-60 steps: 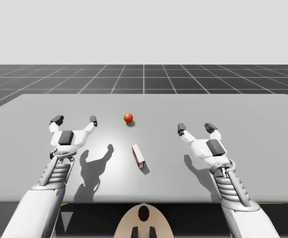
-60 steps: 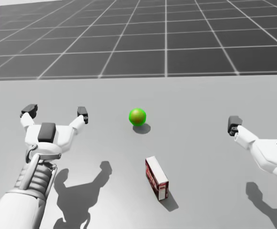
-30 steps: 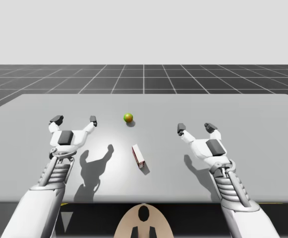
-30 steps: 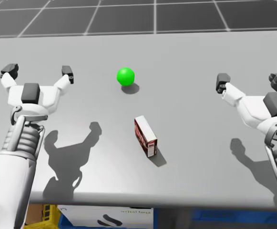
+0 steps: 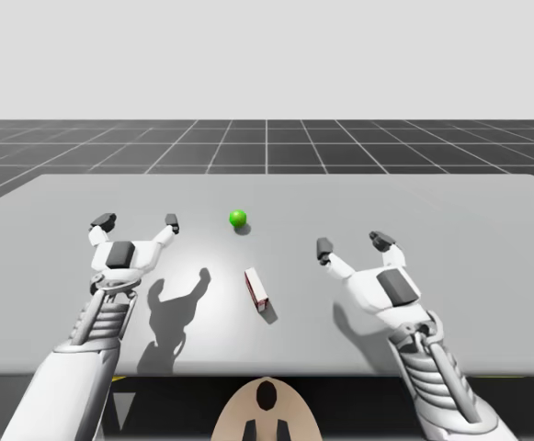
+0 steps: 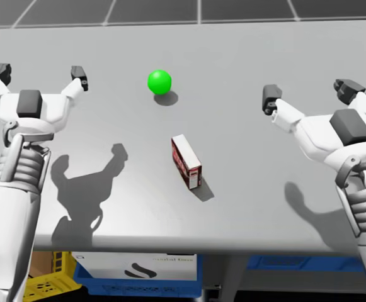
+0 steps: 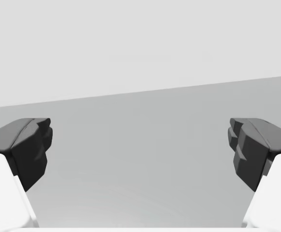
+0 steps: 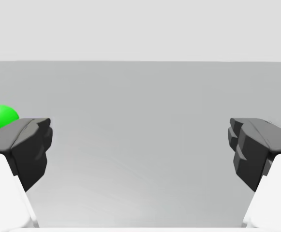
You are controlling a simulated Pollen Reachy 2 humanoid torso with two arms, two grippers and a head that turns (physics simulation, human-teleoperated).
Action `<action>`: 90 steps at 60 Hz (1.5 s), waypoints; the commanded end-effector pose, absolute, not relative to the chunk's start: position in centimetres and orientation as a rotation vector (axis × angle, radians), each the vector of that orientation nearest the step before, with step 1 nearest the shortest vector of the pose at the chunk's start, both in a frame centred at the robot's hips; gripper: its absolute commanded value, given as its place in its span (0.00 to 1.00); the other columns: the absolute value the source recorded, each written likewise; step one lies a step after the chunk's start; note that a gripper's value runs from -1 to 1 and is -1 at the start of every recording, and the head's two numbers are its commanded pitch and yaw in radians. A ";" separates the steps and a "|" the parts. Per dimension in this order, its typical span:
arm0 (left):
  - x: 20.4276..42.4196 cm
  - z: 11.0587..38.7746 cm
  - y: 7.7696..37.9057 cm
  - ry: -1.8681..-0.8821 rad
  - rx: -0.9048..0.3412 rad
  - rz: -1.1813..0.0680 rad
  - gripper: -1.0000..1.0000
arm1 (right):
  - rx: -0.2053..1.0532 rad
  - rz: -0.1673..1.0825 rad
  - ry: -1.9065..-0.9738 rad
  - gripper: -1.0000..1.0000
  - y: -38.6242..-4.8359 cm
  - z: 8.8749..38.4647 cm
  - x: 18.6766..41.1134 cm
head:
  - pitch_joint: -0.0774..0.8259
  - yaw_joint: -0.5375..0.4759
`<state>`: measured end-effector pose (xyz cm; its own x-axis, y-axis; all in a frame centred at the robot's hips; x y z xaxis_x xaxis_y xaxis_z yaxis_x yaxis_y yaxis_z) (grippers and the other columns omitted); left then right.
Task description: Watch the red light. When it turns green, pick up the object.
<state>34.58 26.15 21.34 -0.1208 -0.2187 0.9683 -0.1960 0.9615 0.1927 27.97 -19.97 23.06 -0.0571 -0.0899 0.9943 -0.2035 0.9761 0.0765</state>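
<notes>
Green is glowing from the round light (image 5: 238,219), which is sitting on the grey bench (image 5: 487,239) near its middle, toward the side far from me. Nearer to me than the light, and well apart from it, the red and white box (image 6: 186,162) is lying on the bench with its long side running at a slant. It is probably resting on a narrow long face, though the head view is not making that certain. Nothing is touching the box.

My left arm is showing at the left of the high view. The left tool (image 5: 138,221) is hovering above the bench, its fingers spread wide apart with nothing between them. In the left wrist view its dark fingertips (image 7: 31,145) are standing far apart over grey bench surface.

My right arm is showing at the right of the high view. The right tool (image 5: 352,244) is hanging above the bench too, fingers wide apart and gripping nothing. It is sitting to the right of the box, well apart from it. In the right wrist view the green light is peeking out past one fingertip, ahead of the tool and off to one side.

Both arms are casting dark shadows on the bench. Below the bench's near edge, in the head view, a blue crate (image 6: 138,274) and a yellow crate (image 6: 44,286) are standing side by side.
</notes>
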 end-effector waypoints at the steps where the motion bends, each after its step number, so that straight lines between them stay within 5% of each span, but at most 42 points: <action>1: 34.6 21.2 26.1 -1.696 0.317 -0.020 0.00 | 0.350 0.103 -1.608 0.00 -16.2 23.1 24.6 | 0.87 0.58; 15: 34.7 21.0 26.0 -1.692 0.319 -0.026 0.00 | 0.444 0.284 -1.566 0.00 -10.9 22.0 19.0 | 0.88 0.57; 29: 34.7 21.0 26.0 -1.691 0.319 -0.027 0.00 | 0.569 0.299 -1.507 0.00 -6.8 18.9 16.5 | 0.87 0.57; 53: 34.5 21.4 26.1 -1.699 0.315 -0.016 0.00 | 0.554 0.332 -1.394 0.00 -2.8 15.0 19.2 | 0.87 0.57; 90: 34.5 21.4 26.2 -1.698 0.314 -0.014 0.00 | 0.648 0.276 -1.275 0.00 1.5 15.6 24.7 | 0.88 0.57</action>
<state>34.48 26.16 21.41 -0.1177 -0.2147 0.9696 -0.1990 0.9616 0.1888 25.41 -5.88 13.26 0.2088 0.0752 0.9751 -0.5186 0.8538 0.0452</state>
